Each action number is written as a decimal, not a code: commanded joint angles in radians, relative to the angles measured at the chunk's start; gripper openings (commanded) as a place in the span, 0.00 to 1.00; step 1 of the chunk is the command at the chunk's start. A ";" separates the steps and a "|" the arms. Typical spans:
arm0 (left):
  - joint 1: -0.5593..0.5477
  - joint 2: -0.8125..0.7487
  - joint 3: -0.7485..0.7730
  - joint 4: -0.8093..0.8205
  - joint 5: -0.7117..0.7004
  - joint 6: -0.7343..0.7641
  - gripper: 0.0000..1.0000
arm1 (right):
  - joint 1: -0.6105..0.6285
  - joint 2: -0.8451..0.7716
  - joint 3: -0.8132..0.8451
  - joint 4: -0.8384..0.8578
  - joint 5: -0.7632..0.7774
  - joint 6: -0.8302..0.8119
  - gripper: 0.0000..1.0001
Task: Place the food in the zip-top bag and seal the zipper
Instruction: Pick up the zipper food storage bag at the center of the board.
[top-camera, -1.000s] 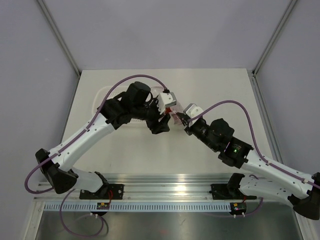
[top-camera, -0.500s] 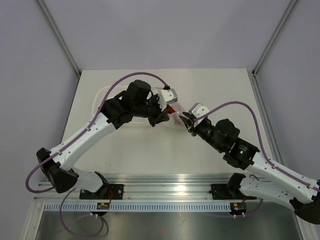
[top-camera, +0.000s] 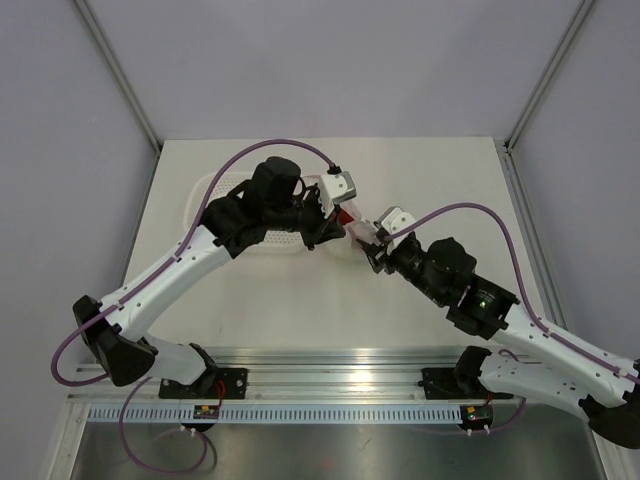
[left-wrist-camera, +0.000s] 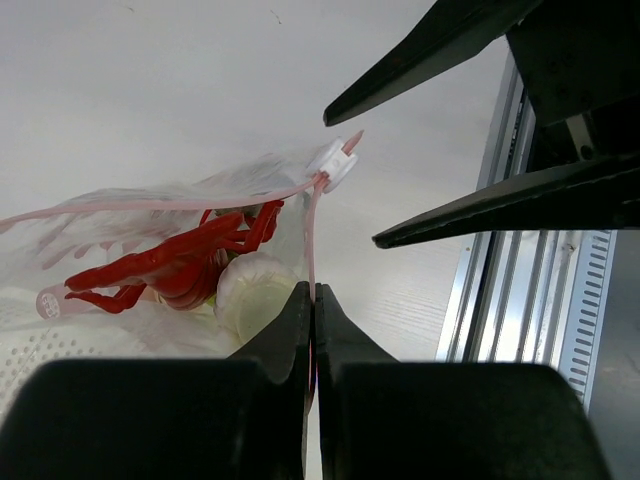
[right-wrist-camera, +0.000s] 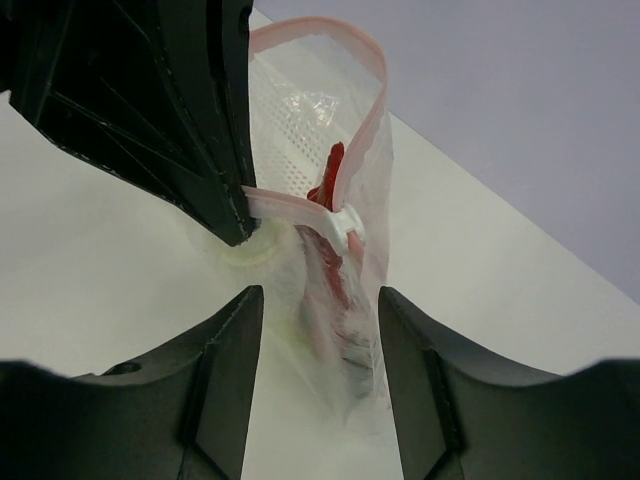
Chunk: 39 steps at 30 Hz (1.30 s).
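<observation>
Pink zipper (left-wrist-camera: 308, 230) strip runs lengthwise from the left gripper (left-wrist-camera: 312, 290), whose jaws are pressed together on it, straight toward the right gripper (right-wrist-camera: 315, 300), whose jaws stand apart and hold nothing. Its white slider (left-wrist-camera: 335, 160) sits at the mouth of that gap, the right arm's to take. Holding the red lobster (left-wrist-camera: 170, 265), the zip-top bag (right-wrist-camera: 340, 100) stands near the centre of the table (top-camera: 440, 180).

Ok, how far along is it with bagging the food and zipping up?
Done: the red toy lobster and a pale round piece sit inside the clear crinkly bag. In hand: the left gripper is shut on the pink zipper strip, and the right gripper is open at the white slider. Left: running the seal; how much is closed, I cannot tell.
</observation>
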 joint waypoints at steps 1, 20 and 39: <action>-0.002 -0.012 0.041 0.084 0.041 -0.009 0.00 | -0.019 0.043 0.019 0.024 0.003 -0.031 0.56; -0.002 -0.005 0.032 0.081 0.052 0.004 0.00 | -0.157 0.112 0.039 0.113 -0.276 0.072 0.43; 0.008 -0.114 0.041 0.046 0.014 0.151 0.67 | -0.193 0.058 -0.008 0.210 -0.329 0.083 0.00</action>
